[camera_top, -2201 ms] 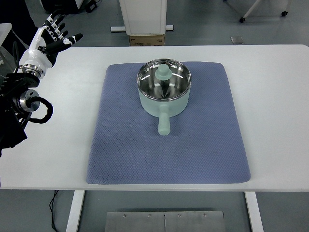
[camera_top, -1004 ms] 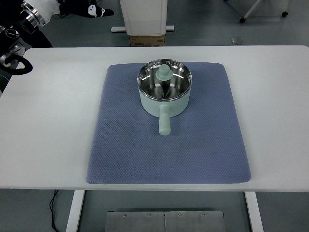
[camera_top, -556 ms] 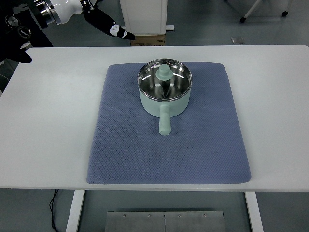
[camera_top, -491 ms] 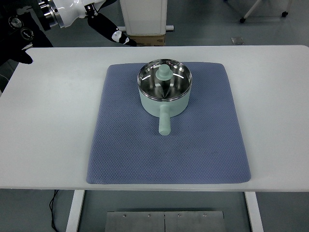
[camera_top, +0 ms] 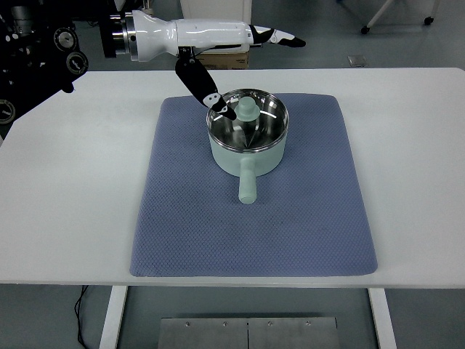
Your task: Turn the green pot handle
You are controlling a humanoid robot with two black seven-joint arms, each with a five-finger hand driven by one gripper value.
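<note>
Above green pot (camera_top: 247, 138), left hand (camera_top: 218, 43), fingers spread

A blue mat (camera_top: 254, 233) covers the white table (camera_top: 80, 189).

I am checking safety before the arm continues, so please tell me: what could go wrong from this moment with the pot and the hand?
1. The left hand reaches over the far rim of the green pot with fingers spread; its thumb hangs by the lid knob and may knock the lid askew.
2. The handle points to the near edge, away from the hand, so the hand may push the pot body instead.
3. The pot may drag and wrinkle the blue mat.
</note>
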